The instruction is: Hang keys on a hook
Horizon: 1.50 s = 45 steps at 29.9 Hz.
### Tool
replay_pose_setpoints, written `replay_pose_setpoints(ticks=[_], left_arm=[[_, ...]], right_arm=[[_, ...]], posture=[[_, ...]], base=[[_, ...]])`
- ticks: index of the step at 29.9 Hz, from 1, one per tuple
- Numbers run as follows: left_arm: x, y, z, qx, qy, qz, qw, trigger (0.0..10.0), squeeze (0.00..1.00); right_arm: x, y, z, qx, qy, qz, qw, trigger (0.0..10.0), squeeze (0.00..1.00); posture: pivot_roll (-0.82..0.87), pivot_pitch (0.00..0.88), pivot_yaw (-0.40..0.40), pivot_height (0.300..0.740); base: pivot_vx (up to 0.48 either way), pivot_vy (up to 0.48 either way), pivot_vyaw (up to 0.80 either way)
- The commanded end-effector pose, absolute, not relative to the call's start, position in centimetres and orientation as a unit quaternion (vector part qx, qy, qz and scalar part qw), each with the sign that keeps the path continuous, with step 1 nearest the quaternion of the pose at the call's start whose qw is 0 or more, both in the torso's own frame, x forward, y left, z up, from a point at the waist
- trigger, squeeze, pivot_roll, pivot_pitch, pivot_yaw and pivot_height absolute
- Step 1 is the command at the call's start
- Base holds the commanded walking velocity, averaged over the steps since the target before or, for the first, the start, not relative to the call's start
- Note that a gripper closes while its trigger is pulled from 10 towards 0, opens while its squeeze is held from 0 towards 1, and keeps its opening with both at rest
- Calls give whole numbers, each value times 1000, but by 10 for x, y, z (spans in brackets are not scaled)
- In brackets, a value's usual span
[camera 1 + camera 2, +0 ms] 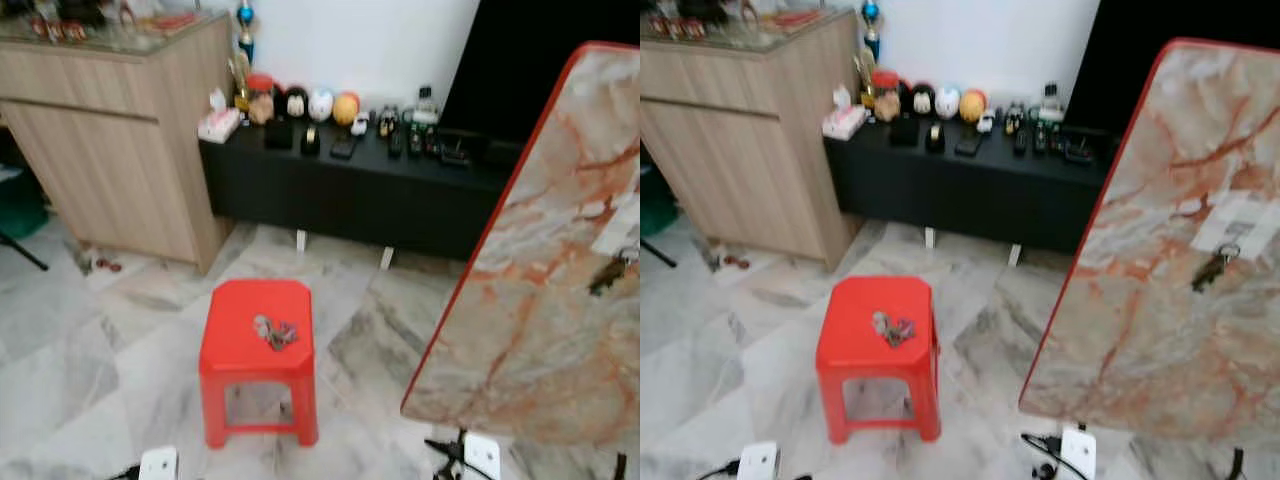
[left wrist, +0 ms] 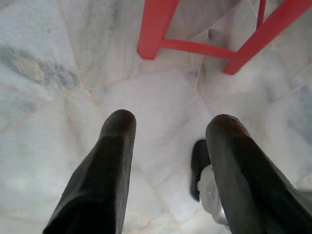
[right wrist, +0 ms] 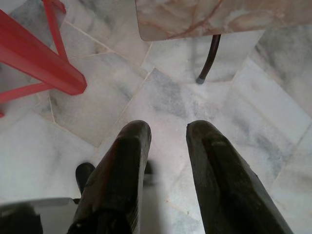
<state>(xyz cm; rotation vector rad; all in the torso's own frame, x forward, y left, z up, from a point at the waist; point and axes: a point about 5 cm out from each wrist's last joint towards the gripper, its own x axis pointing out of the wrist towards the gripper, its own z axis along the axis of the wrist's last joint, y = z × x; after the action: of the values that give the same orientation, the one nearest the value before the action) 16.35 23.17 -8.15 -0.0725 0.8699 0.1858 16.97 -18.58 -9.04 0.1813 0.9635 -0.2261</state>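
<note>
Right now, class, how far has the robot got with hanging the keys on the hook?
Nothing looks done: the bunch of keys lies on the red stool. Nothing is in hand; the left gripper and right gripper hang open over the floor. Left: grasp the keys, carry them to the tilted marble board, where another key hangs.

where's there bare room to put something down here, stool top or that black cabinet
The stool top is bare along its edges around the keys at its middle. The floor left of the stool is open. The black cabinet top is crowded with small items, with little free room.
</note>
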Motion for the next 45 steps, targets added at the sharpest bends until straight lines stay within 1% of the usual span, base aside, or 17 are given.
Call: replay_pose_setpoints(ticks=[1, 21, 25, 27, 30, 34, 35, 36, 37, 38, 39, 40, 44, 45], left_arm=[[161, 227, -84, -40, 431, 87, 897, 10000, 0], [162, 226, -84, -42, 432, 86, 897, 10000, 0], [160, 234, -83, -42, 432, 90, 896, 10000, 0], [158, 237, -83, -42, 432, 93, 896, 10000, 0], [156, 241, -83, -42, 435, 95, 894, 10000, 0], [153, 243, -84, -44, 439, 98, 892, 10000, 0], [153, 243, -84, -44, 440, 97, 892, 10000, 0], [153, 242, -84, -44, 441, 97, 891, 10000, 0], [153, 242, -84, -44, 441, 97, 891, 10000, 0], [153, 241, -84, -43, 443, 94, 891, 10000, 0], [153, 241, -84, -43, 443, 94, 891, 10000, 0], [154, 240, -84, -42, 444, 92, 890, 10000, 0], [154, 241, -84, -42, 445, 93, 890, 10000, 0], [154, 241, -84, -42, 445, 93, 890, 10000, 0]], right_arm=[[163, -193, -92, 84, 468, -120, 872, 10000, 0], [168, -190, -91, 66, 467, -103, 876, 10000, 0], [169, -189, -90, 54, 469, -92, 877, 10000, 0], [169, -187, -91, 47, 471, -81, 877, 10000, 0], [171, -179, -91, 12, 474, -27, 880, 10000, 0], [175, -177, -89, 1, 470, -5, 883, 10000, 0], [177, -179, -88, 17, 465, -22, 885, 10000, 0], [179, -188, -86, 58, 458, -74, 884, 10000, 0], [180, -190, -85, 70, 456, -88, 883, 10000, 0], [180, -190, -85, 49, 461, -65, 884, 10000, 0], [180, -190, -85, 49, 461, -65, 884, 10000, 0], [178, -187, -87, 8, 471, -17, 882, 10000, 0], [176, -185, -88, -15, 475, -1, 880, 10000, 0], [175, -185, -88, -2, 475, -15, 880, 10000, 0]], posture=[[167, 0, -25, 740], [163, 0, -28, 740], [166, 0, -31, 740], [166, 0, -31, 740], [171, 4, -38, 740], [169, 6, -40, 740], [169, 10, -43, 740], [161, 11, -40, 740], [161, 11, -40, 740], [157, 8, -41, 740], [157, 8, -41, 740], [161, 11, -40, 740], [160, 8, -36, 740], [159, 6, -35, 740]], base=[[0, 296, 0], [0, 297, 0], [0, 293, 0], [0, 292, 0], [0, 298, 0], [0, 293, 0], [0, 296, 0], [0, 292, 0], [0, 292, 0], [0, 296, 0], [0, 296, 0], [0, 292, 0], [0, 293, 0], [0, 292, 0]])
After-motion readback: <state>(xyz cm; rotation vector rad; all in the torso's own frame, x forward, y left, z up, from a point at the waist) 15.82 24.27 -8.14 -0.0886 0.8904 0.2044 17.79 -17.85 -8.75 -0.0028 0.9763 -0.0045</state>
